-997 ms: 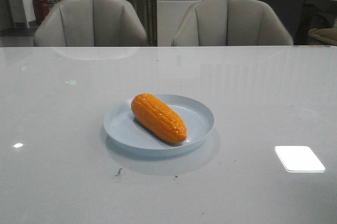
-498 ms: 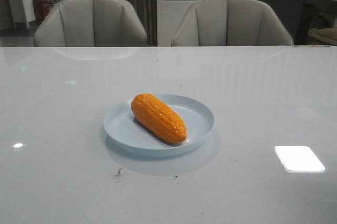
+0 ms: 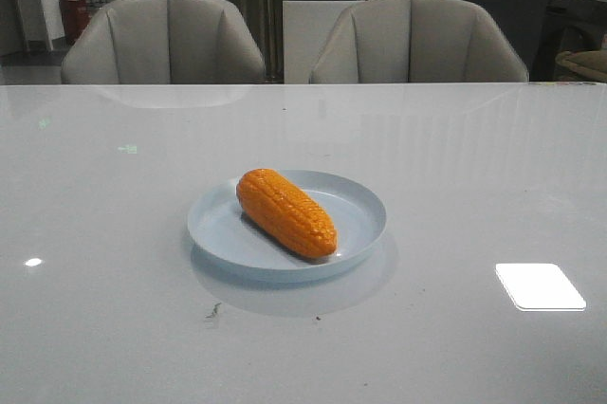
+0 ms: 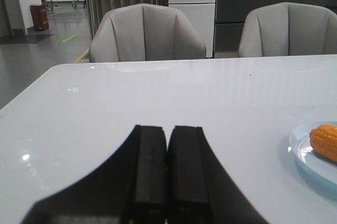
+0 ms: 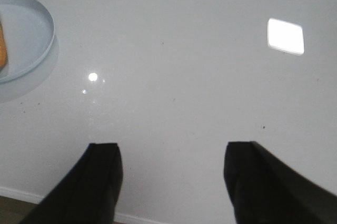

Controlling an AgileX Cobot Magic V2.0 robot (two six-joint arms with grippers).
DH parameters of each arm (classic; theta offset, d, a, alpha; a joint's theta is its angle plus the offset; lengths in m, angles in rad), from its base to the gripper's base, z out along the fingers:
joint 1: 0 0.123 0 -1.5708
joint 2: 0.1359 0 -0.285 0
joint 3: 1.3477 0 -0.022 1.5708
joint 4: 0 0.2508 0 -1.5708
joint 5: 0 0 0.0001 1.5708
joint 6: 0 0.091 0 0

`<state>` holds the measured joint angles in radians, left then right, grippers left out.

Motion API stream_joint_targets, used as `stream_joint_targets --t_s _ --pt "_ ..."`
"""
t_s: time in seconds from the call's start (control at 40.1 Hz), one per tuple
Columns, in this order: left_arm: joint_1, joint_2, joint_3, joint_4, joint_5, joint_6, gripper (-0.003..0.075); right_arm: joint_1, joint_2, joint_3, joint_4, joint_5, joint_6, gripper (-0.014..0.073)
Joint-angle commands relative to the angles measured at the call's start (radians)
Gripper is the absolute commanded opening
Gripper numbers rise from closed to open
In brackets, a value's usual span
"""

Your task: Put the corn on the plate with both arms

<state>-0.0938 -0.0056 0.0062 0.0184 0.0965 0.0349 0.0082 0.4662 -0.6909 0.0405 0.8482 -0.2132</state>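
Note:
The orange-yellow corn (image 3: 285, 211) lies on the pale blue plate (image 3: 360, 205) in the middle of the table, slanting from back left to front right. Neither gripper shows in the front view. My left gripper (image 4: 168, 129) is shut and empty, high over the table to the left of the plate (image 4: 303, 150); the end of the corn (image 4: 325, 141) shows there. My right gripper (image 5: 171, 148) is open and empty over bare table near its front edge, to the right of the plate (image 5: 45, 24). A sliver of the corn (image 5: 2, 45) shows at that view's edge.
The glossy white table (image 3: 455, 157) carries bright light reflections, one at the front right (image 3: 539, 285). Two grey chairs (image 3: 163, 39) (image 3: 417, 39) stand behind the far edge. The table's front edge shows under my right gripper (image 5: 142, 219).

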Motion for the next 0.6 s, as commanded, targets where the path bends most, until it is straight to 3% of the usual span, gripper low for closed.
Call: stream_joint_targets --t_s 0.0,0.1,0.224,0.424,0.573 --pt "0.002 -0.015 0.038 -0.008 -0.078 -0.012 0.009 0.022 -0.065 -0.024 -0.012 -0.067 -0.009 0.0384" --pt "0.002 -0.015 0.038 -0.008 -0.078 -0.012 0.009 0.025 -0.151 -0.015 -0.012 -0.08 -0.009 0.0205" --pt "0.002 -0.015 0.038 -0.008 -0.078 -0.012 0.009 0.025 -0.264 0.022 -0.008 -0.118 -0.009 0.0044" --pt "0.002 -0.015 0.038 -0.008 -0.078 -0.012 0.009 0.025 -0.438 0.094 -0.007 -0.186 -0.009 0.0055" --pt "0.002 -0.015 0.038 -0.008 -0.078 -0.012 0.009 0.025 -0.498 0.208 -0.007 -0.36 -0.009 0.0055"
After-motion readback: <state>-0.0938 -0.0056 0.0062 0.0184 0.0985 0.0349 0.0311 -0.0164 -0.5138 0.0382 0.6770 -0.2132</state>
